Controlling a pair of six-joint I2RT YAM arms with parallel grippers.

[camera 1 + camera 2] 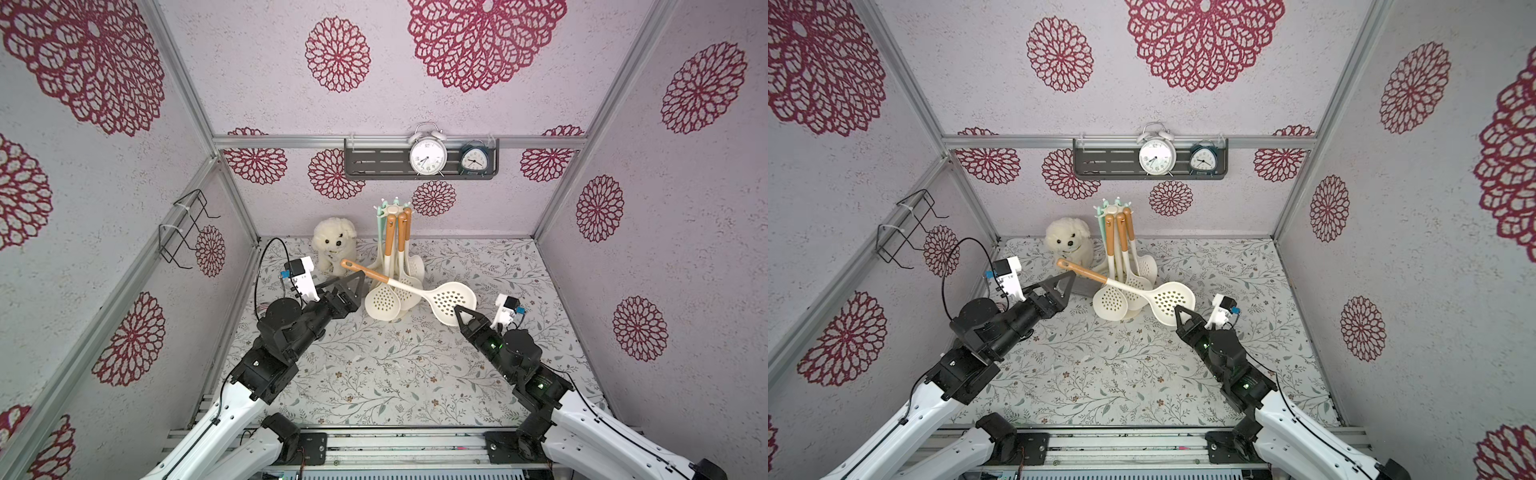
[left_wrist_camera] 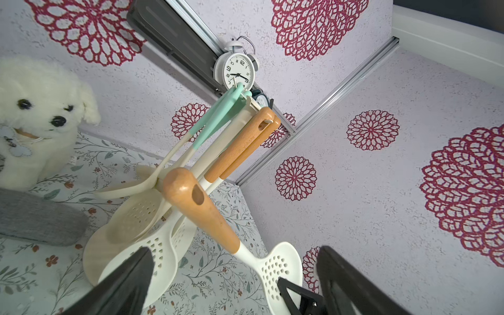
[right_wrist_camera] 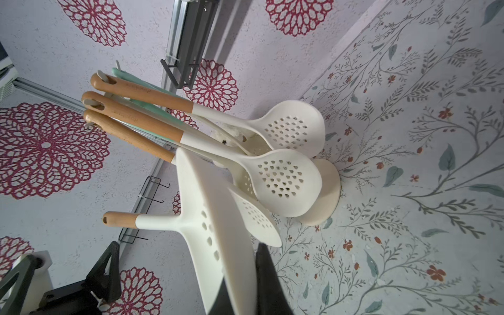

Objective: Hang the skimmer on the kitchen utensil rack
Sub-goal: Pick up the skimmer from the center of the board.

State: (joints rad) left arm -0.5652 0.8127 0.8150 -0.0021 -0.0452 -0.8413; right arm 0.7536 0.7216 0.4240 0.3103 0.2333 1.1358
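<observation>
Nearest on the floral-patterned surface [image 1: 374, 374], the right hand [image 1: 458, 311] is clamped tight on the rim of the perforated bowl of the cream skimmer with the wooden handle [image 1: 444, 300], at about 4 o'clock from the rack's base. It holds the skimmer clear of the surface, tilted, with the handle running up toward 10 o'clock across the front of the hung utensils. At about 8 o'clock the left hand [image 2: 236, 248] stands spread wide. The wrist view shows the lower end of the wooden handle lying between its fingers [image 2: 128, 275], with no contact that I can make out.

This looks like a handover: a bowl-rim grip cannot easily bring the handle's hanging hole up to a hook. The next move calls for the left hand to close on the wood below the hole, leaving the hole bare, before the right lets go.

Beyond stands the tall cream pole rack with its crown of small hooks [image 1: 394, 208], several already loaded; which hook is free I cannot tell
</observation>
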